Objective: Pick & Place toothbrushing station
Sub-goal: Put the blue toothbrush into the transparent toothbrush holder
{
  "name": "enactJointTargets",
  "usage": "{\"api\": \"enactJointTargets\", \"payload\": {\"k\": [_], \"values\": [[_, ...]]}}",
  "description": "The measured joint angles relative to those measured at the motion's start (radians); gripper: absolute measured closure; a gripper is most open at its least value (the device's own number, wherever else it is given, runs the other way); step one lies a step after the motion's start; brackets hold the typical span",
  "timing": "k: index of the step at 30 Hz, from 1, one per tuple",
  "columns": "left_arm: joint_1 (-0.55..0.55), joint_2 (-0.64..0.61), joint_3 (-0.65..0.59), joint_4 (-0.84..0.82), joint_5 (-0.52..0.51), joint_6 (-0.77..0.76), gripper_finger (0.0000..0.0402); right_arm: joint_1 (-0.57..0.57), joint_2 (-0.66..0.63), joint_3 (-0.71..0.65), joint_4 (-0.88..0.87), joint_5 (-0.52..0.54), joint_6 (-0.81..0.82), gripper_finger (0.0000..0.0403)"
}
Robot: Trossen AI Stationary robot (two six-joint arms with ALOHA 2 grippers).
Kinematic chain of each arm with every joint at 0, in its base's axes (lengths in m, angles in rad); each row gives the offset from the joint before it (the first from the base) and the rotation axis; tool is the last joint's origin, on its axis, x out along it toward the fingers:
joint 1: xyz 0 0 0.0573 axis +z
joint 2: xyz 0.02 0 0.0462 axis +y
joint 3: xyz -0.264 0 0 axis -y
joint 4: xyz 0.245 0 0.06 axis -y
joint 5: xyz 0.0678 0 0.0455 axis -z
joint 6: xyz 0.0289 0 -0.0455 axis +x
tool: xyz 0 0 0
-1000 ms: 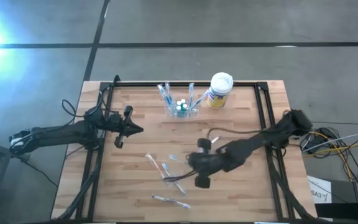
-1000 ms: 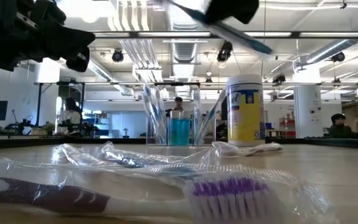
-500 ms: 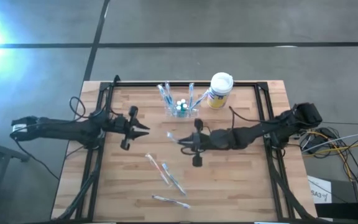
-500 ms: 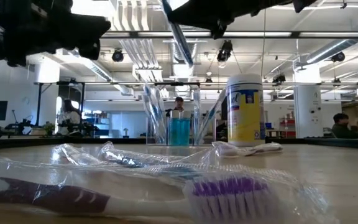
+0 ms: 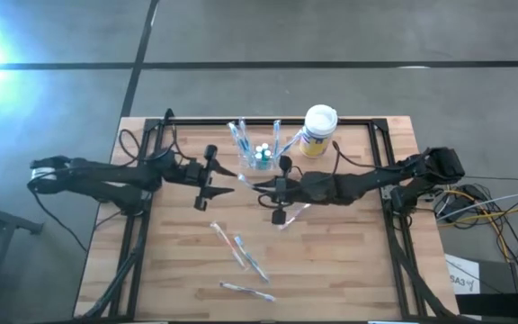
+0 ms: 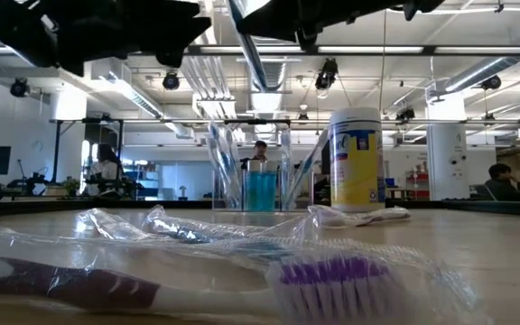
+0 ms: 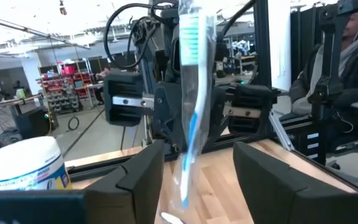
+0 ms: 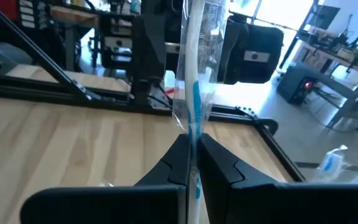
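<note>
R gripper (image 5: 261, 188) sits over the middle of the table, just in front of the clear holder (image 5: 261, 158), fingers (image 8: 182, 163) pinched tight on a wrapped toothbrush (image 8: 193, 93): white handle w/ blue stripe, clear film around it, standing straight up out of the fingertips in the R wrist view. In the L wrist view the same brush (image 7: 193, 81) hangs bristles-up, turquoise head on top, w/ the other arm's black gripper body right behind it.

L gripper (image 5: 226, 178) faces it from the left half of the table, tips aimed at the brush. Its two fingers (image 7: 143, 175) stand apart, one each side of the brush, not touching it, nothing in them.

Holder is near the back edge of the table, about mid-width, w/ several wrapped brushes leaning out of it and a blue-green cup inside. In the low view it (image 6: 262, 190) stands upright w/ the blue cup in the centre. White-lidded canister (image 5: 318, 130) w/ yellow label stands just beside it, toward the back right corner.

Loose wrapped brushes (image 5: 241, 252) lie toward the front edge, w/ another mid-table below the R gripper; one w/ purple bristles (image 6: 332, 275) is close to the low camera.

A person (image 7: 347, 68) sits beyond the table.
</note>
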Motion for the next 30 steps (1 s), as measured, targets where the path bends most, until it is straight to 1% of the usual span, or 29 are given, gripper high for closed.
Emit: {"api": "enactJointTargets", "payload": {"k": [6,10,14,24,27,30], "values": [[-0.001,0.084,0.081,0.003,0.012,-0.024,0.0204,-0.001,0.0,0.02,0.002,0.0,-0.018,0.039],[-0.003,0.132,0.124,0.04,0.044,-0.069,0.0204,-0.002,0.0,0.023,0.019,0.001,-0.024,0.039],[-0.005,0.163,0.144,0.079,0.062,-0.105,0.0204,-0.002,0.0,0.023,0.035,0.0,-0.03,0.039],[-0.008,0.216,0.182,0.105,0.08,-0.109,0.0206,-0.007,0.0,0.023,0.04,0.009,-0.031,0.039],[-0.008,0.225,0.186,0.106,0.079,-0.109,0.0219,-0.009,0.0,0.023,0.04,0.009,-0.031,0.039],[-0.008,0.225,0.185,0.125,0.077,-0.109,0.0256,-0.009,0.0,0.023,0.041,0.009,-0.031,0.039]]}}
